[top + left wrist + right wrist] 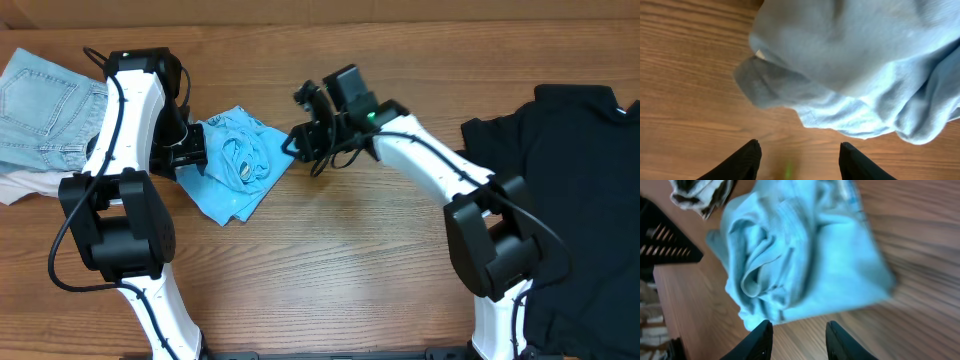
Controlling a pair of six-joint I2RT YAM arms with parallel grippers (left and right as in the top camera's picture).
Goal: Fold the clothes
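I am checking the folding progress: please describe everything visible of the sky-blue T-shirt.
The sky-blue T-shirt looks like soft knit fabric, crumpled into a rough bundle with bunched folds on top, not neatly folded. It lies on the wooden table. The left gripper and right gripper stand open at its two sides; neither holds it.
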